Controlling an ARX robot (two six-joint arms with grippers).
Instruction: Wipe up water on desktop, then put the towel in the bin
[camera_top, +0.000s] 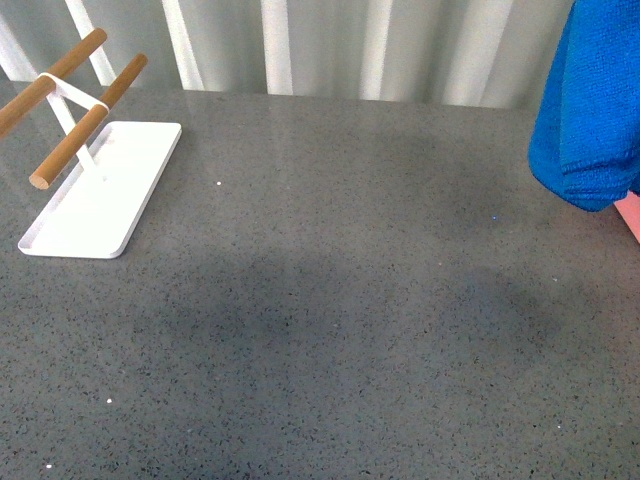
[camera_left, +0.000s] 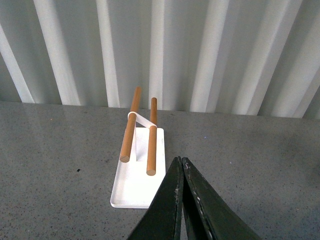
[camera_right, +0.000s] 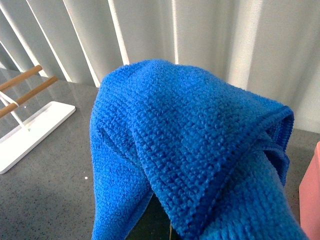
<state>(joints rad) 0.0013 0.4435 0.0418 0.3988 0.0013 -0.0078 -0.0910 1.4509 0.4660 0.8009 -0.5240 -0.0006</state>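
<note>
I see the speckled desktop (camera_top: 330, 300). The blue towel (camera_top: 585, 120) hangs above it at 2 o'clock, partly hiding my right gripper, which is nearly closed. White tray (camera_top: 100, 200) at 10, bin (camera_top: 631, 218) at 3. Left gripper (camera_left: 180, 161) closed, empty.

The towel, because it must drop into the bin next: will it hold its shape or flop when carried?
Probably floppy: the towel drapes in soft folds, hanging clear of the desktop. Its thick, fluffy knit suggests it grips rather than slips. Being limp, it may catch on the bin wall rather than drop straight in.
</note>
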